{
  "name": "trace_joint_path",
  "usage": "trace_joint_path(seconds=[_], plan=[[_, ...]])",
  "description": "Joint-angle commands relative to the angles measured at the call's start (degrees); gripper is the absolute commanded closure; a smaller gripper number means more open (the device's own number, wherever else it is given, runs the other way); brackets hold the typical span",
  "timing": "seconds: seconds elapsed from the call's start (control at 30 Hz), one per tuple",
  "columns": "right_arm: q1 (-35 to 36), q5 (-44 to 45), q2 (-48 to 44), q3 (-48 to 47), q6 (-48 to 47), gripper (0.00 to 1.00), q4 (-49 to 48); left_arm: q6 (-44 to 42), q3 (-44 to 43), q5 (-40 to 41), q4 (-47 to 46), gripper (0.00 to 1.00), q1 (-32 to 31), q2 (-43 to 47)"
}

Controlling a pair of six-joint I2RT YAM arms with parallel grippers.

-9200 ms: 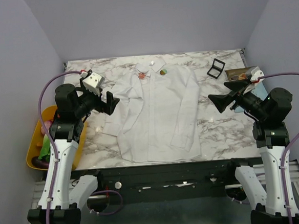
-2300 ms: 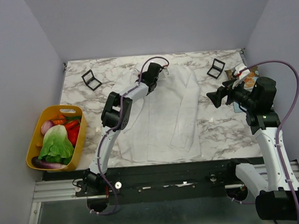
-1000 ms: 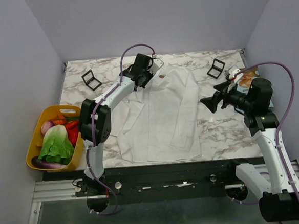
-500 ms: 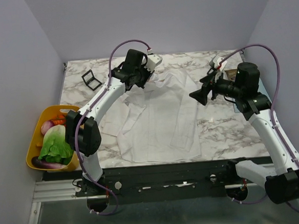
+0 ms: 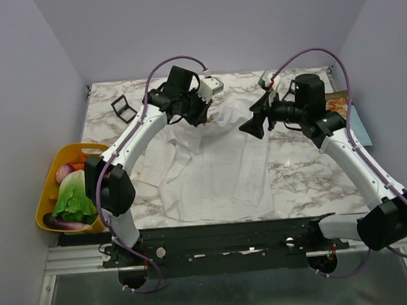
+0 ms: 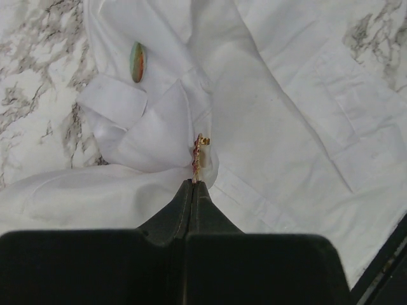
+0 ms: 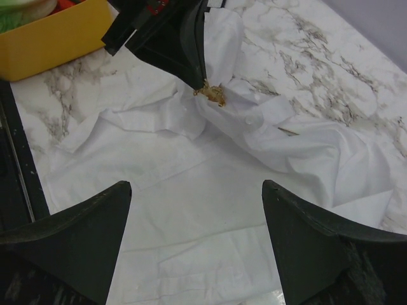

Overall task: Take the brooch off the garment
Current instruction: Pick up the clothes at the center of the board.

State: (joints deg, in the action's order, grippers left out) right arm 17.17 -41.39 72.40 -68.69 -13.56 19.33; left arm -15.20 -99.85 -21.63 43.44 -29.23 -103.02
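Observation:
The white garment (image 5: pixel 219 172) lies spread on the marble table. My left gripper (image 5: pixel 202 117) is shut on a small gold and red pin (image 6: pixel 198 151) fixed near the collar. It holds that fold of fabric (image 7: pixel 222 44) up off the table. The round green and orange-red brooch (image 6: pixel 137 61) sits on the garment (image 6: pixel 286 146) beyond the fold, apart from the left gripper (image 6: pixel 193 182). My right gripper (image 5: pixel 247 128) hovers open above the chest of the garment (image 7: pixel 159 165). It faces the gold pin (image 7: pixel 213 94), and nothing lies between the right gripper's (image 7: pixel 197 184) jaws.
A yellow basket (image 5: pixel 50 205) of vegetables stands off the table's left edge and shows again as a yellow basket (image 7: pixel 51 38) in the right wrist view. A black square palette (image 5: pixel 123 109) stands at the back left. A printed packet (image 5: pixel 336 105) lies at the right edge.
The right arm has swung left from the table's right side to above the shirt, close to the left gripper. The left gripper has pulled the pinned fold up and slightly right.

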Motion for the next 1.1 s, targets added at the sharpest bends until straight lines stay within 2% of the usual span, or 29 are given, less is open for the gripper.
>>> trace_joint_path(seconds=[0.0, 0.13, 0.4, 0.57, 0.67, 0.83, 1.07], plan=[[0.76, -0.27, 3.62, -2.68, -1.20, 0.09, -0.35, -0.97, -1.93, -9.30, 4.28, 1.00, 0.14, 4.58], [1.73, -1.59, 7.31, -4.35, -0.33, 0.12, -0.35, -0.89, 0.62, -10.62, 3.50, 1.00, 0.14, 7.04], [2.26, -1.86, 10.30, -6.11, 0.55, 0.16, -0.44, 4.03, 11.43, -9.84, -8.37, 1.00, 0.14, 12.76], [2.26, -4.05, 11.53, -5.76, 1.34, 0.28, -0.79, 6.32, 13.53, -10.36, -12.31, 1.00, 0.14, 14.34], [2.69, -4.76, 12.76, -6.02, 1.87, 0.32, -0.96, 7.55, 15.56, -11.07, -16.09, 1.00, 0.14, 15.57], [3.05, -3.53, 13.64, -6.19, 2.57, 0.37, -1.93, 7.38, 15.48, -13.87, -16.64, 1.00, 0.14, 15.57], [3.05, -1.24, 16.63, -9.53, 3.10, 0.37, -2.02, 6.33, 16.36, -17.39, -16.28, 1.00, 0.14, 16.27]])
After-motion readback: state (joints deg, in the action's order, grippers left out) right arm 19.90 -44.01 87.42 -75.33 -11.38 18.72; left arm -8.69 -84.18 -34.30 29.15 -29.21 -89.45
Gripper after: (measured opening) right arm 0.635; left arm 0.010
